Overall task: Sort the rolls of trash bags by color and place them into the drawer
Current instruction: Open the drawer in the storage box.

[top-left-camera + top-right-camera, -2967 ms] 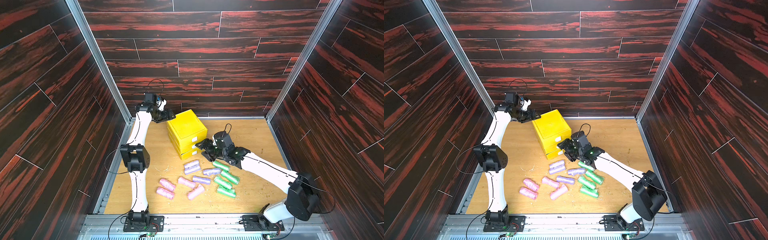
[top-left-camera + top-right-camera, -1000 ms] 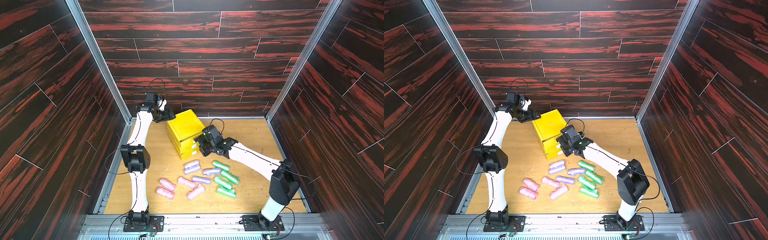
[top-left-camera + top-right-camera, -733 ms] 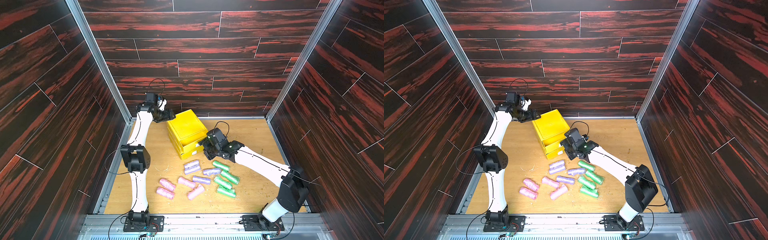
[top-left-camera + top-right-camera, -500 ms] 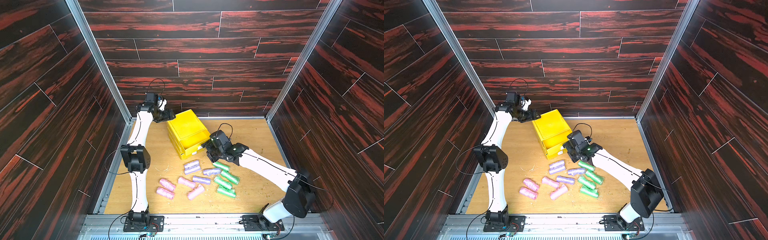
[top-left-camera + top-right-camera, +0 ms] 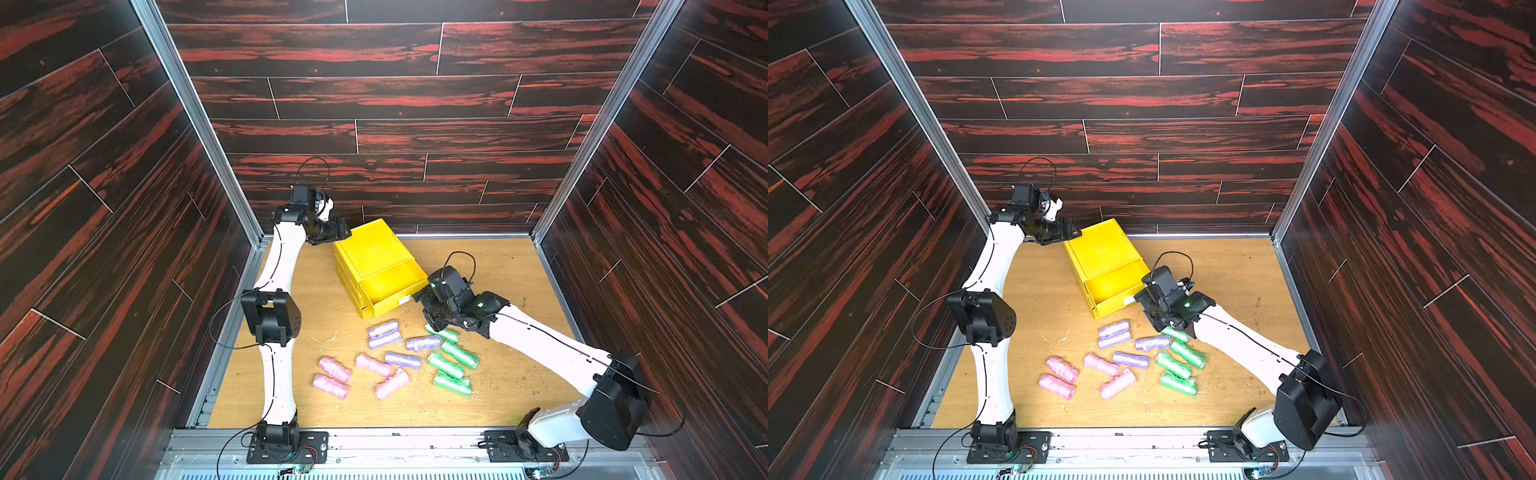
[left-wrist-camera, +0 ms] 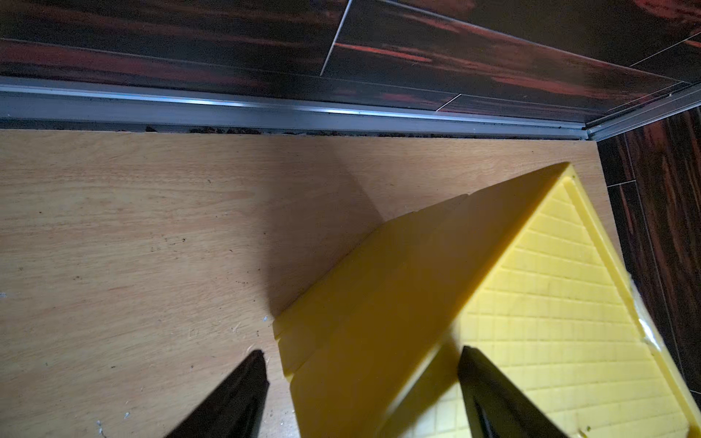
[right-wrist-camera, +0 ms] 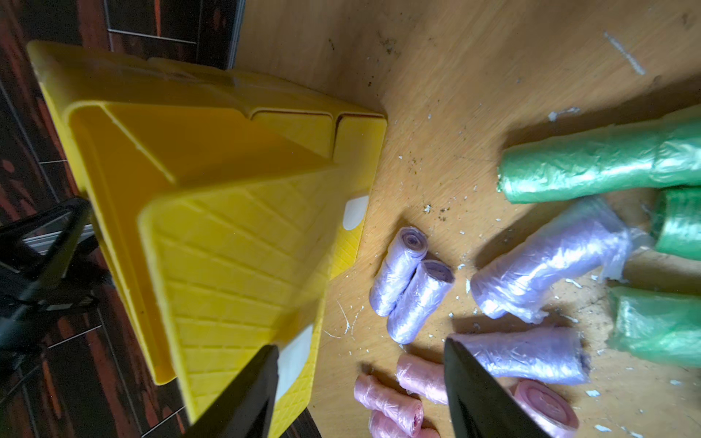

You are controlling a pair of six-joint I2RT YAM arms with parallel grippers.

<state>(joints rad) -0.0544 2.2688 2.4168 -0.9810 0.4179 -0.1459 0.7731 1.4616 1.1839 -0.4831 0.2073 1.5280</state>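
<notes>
We see the yellow drawer chest (image 5: pixel 372 253) standing towards the back of the wooden worktop (image 5: pixel 478 266), turned at an angle, with its top drawer (image 5: pixel 390 306) pulled out towards the rolls. The two drawers beneath it look pushed in. All twelve rolls lie on the worktop in front of the chest. The four lavender rolls (image 5: pixel 384 329) are nearest the open drawer, and two of them touch side by side. The four pink rolls (image 5: pixel 334 369) lie closer to the arm bases. The four green rolls (image 5: pixel 459 354) are clustered on the right arm's side. The left tool (image 5: pixel 343 236) sits at the chest's back corner. In the left wrist view its fingers (image 6: pixel 235 398) are spread wide, one beside the side wall and the other over the gridded top, so the top edge of the corner runs between them. We cannot tell whether either finger touches the plastic. The right tool (image 7: pixel 360 345) hovers just beside the front corner of the open drawer, close to its white tab (image 7: pixel 294 360). Its jaws are parted with nothing between them but the worktop and the lavender and pink rolls below. Pale flecks of debris (image 7: pixel 347 322) are scattered among the rolls.
</notes>
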